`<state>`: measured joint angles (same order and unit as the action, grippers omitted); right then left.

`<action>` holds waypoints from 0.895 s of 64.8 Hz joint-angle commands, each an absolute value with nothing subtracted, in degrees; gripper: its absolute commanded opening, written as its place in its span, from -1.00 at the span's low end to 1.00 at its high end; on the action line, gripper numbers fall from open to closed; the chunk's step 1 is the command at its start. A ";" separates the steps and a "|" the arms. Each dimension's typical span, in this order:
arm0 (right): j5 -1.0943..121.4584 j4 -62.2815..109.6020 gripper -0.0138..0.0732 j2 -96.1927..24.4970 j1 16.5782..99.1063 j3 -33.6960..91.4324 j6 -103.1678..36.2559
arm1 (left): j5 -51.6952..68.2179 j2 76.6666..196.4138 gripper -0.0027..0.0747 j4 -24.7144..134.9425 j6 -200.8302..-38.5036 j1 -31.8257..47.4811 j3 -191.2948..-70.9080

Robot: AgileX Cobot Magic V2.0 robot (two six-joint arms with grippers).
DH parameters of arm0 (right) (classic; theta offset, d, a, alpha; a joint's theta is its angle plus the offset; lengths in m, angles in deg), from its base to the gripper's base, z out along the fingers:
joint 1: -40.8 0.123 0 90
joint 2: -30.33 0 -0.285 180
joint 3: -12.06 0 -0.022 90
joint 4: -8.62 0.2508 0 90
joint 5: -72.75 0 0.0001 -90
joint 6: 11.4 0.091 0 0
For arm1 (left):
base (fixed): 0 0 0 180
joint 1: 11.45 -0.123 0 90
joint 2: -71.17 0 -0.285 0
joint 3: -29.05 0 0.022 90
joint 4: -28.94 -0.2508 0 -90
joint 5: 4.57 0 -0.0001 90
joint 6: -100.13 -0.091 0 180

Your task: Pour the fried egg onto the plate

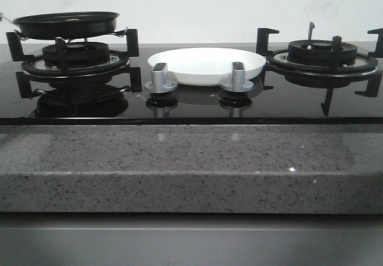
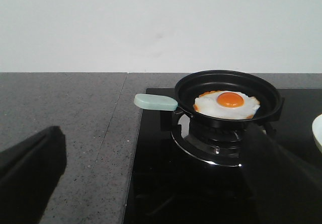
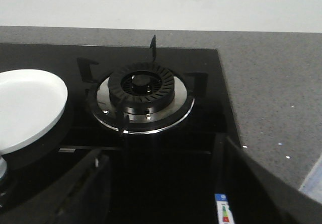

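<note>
The fried egg [image 2: 227, 104], white with browned edges and an orange yolk, lies in a black frying pan [image 2: 229, 99] on the left burner; the pan has a pale green handle [image 2: 155, 101]. In the front view only the pan [image 1: 67, 24] shows, the egg is hidden by its wall. The white plate [image 1: 206, 64] sits on the hob between the two burners, and shows in the right wrist view [image 3: 27, 108]. My left gripper [image 2: 162, 176] is open and empty, short of the pan's handle. My right gripper [image 3: 159, 183] is open and empty, in front of the right burner [image 3: 142, 95].
Two silver hob knobs [image 1: 160, 79] stand in front of the plate. The black glass hob [image 1: 191, 101] lies in a speckled grey stone counter [image 1: 191, 158]. Raised black pan supports [image 1: 323, 54] ring each burner. A white wall stands behind.
</note>
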<state>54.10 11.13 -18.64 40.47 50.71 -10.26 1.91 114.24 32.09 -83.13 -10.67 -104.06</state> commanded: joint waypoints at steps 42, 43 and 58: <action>36.64 14.13 0.16 -67.10 53.16 7.08 -13.10 | -3.13 114.47 0.86 32.47 -82.62 -10.51 -106.27; 35.80 14.53 0.14 -67.92 53.15 6.09 -13.70 | -3.13 114.47 0.86 32.47 -82.62 -10.51 -106.27; 23.29 22.05 -0.02 -79.87 53.15 -8.90 -21.54 | -3.13 114.47 0.86 32.47 -82.62 -10.51 -106.27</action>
